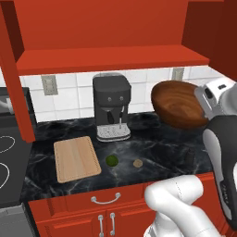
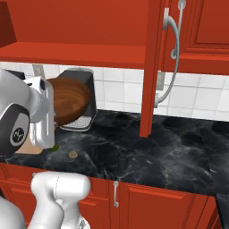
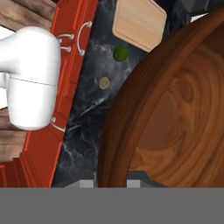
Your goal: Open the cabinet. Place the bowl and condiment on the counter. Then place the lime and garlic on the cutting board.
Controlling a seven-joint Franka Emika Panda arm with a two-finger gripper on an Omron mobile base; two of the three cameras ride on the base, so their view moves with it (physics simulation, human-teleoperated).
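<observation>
Black marble counter [image 1: 152, 152] lies below the pincer [image 3: 111, 183], which is clenched on the tilted bowl's [image 1: 178, 104] rim with the cabinet [image 2: 150, 67] open, while lime [image 1: 111, 160] and garlic [image 1: 137, 163] beneath it await the cutting board [image 1: 76, 158].

The bowl [image 3: 175, 109] in my fingers looks like polished brown wood with clear grain rings. The bench [image 1: 157, 152] is glossy black marble with thin white veins. The cutting board [image 1: 76, 159] is pale matt wood. The cabinet [image 2: 152, 67] is smooth red, its handle [image 2: 172, 53] shiny metal.
</observation>
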